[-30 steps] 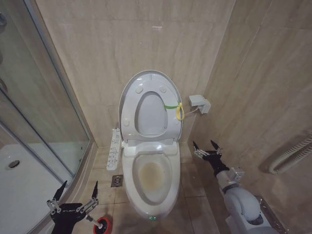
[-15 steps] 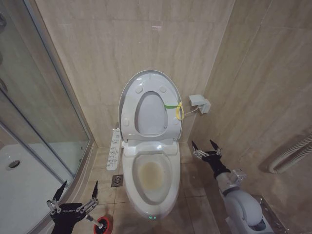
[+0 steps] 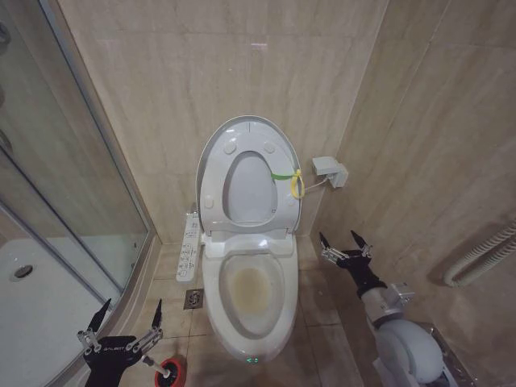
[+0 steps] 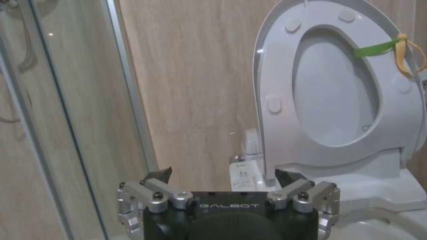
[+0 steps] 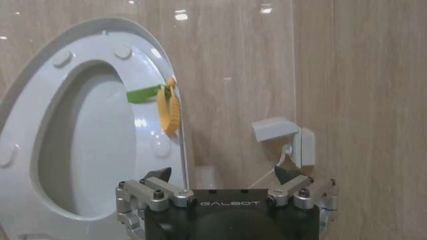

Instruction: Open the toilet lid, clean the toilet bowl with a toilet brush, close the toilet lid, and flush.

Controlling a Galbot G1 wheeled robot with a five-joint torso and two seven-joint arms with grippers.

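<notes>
1. Nearest, low at the left: left gripper (image 3: 126,316) spread wide and empty, hovering just above the toilet brush (image 3: 165,371), whose black head sits in a red holder (image 3: 174,372) on the floor beside the shower tray (image 3: 32,322).
2. Step in hand, judged: fetching the brush. Best done by lowering onto the thin white handle, closing squarely on it, and lifting straight up so the holder stays put.
3. Middle: toilet bowl (image 3: 248,318), stained yellowish inside, open to the brush.
4. To its right: right gripper (image 3: 344,248), fingers parted, holding nothing, clear of the bowl.
5. Farther: toilet lid (image 3: 211,165) already raised with the seat (image 3: 278,201), leaning on the wall.
6. Farthest: wall box (image 3: 330,169) with its cord.
7. Head view alone: brush and bowl together. Left wrist view: lid (image 4: 277,75) underside with bumpers, plus glass panel (image 4: 67,115). Right wrist view: yellow-green tie (image 5: 163,102) on the seat edge, seen close.
</notes>
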